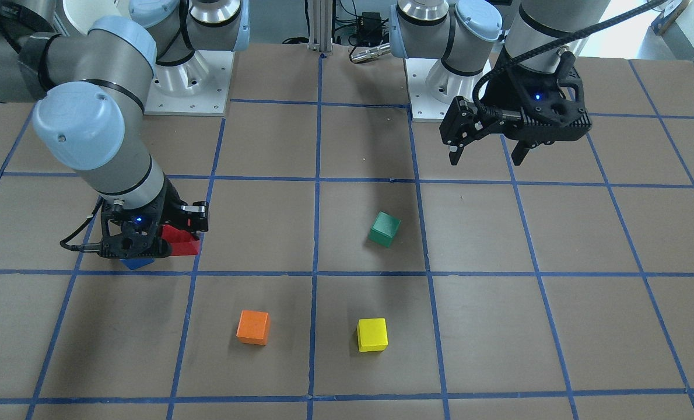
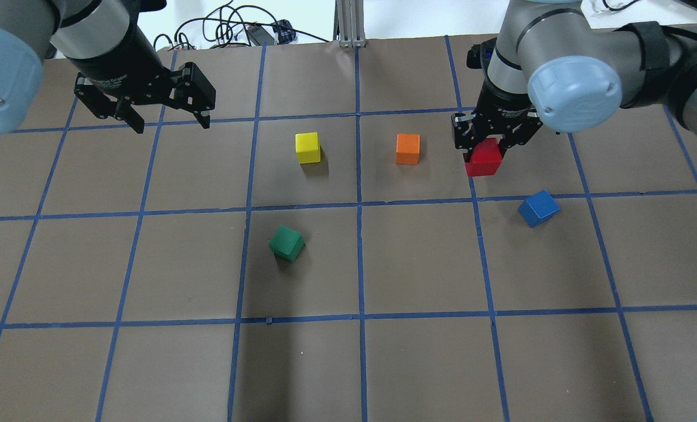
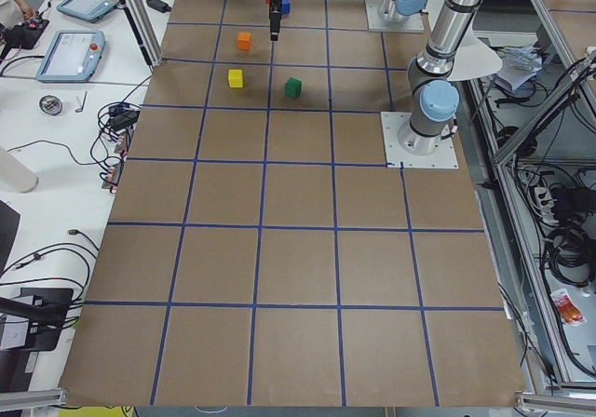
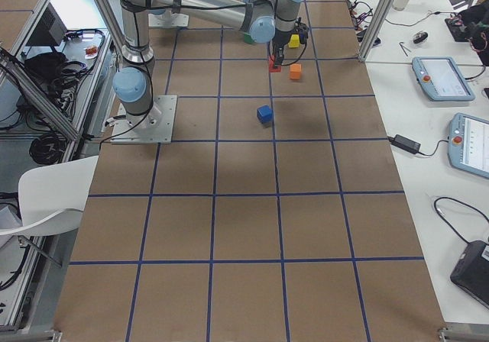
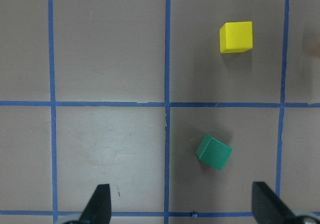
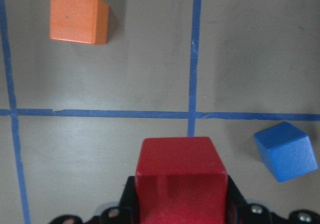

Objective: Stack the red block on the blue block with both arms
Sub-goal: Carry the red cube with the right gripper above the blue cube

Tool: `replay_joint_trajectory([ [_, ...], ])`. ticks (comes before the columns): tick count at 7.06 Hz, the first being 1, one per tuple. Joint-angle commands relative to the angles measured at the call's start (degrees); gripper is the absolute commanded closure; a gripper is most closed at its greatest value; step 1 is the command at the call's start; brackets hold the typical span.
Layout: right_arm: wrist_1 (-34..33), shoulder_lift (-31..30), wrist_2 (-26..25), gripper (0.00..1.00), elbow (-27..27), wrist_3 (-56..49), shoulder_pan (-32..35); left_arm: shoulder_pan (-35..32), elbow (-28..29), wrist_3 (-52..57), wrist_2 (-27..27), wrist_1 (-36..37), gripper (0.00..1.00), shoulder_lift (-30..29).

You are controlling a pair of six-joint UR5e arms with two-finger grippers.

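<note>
My right gripper point(image 2: 484, 146) is shut on the red block point(image 2: 482, 159) and holds it well above the table. In the right wrist view the red block point(image 6: 180, 174) fills the lower middle. The blue block point(image 6: 286, 150) lies on the table to its right, turned at an angle and apart from it. The blue block also shows in the overhead view point(image 2: 539, 208), nearer the robot than the red block. In the front-facing view it point(image 1: 137, 263) is mostly hidden behind the right gripper. My left gripper point(image 2: 171, 125) is open and empty, high over the far left of the table.
An orange cube point(image 2: 407, 149) sits just left of the red block. A yellow cube point(image 2: 307, 147) sits further left. A green cube point(image 2: 286, 243) lies turned near the middle, below the left wrist camera point(image 5: 214, 151). Blue tape lines grid the brown table point(image 2: 419, 363).
</note>
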Motion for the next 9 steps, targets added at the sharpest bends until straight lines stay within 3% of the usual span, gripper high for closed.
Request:
replay_joint_trajectory([
  [1,-1.1,-0.7,-4.7,1.0,3.7,-6.8,-2.0,0.0,0.0,0.0,-0.1,0.0,0.0,0.0],
  [4,-8.5,-0.8,-3.8,1.0,9.9,-20.7,-10.2,0.0,0.0,0.0,-0.1,0.0,0.0,0.0],
  [9,-10.5,-0.2,-3.3,1.0,11.2,-22.6,-11.4,0.0,0.0,0.0,-0.2,0.0,0.0,-0.1],
])
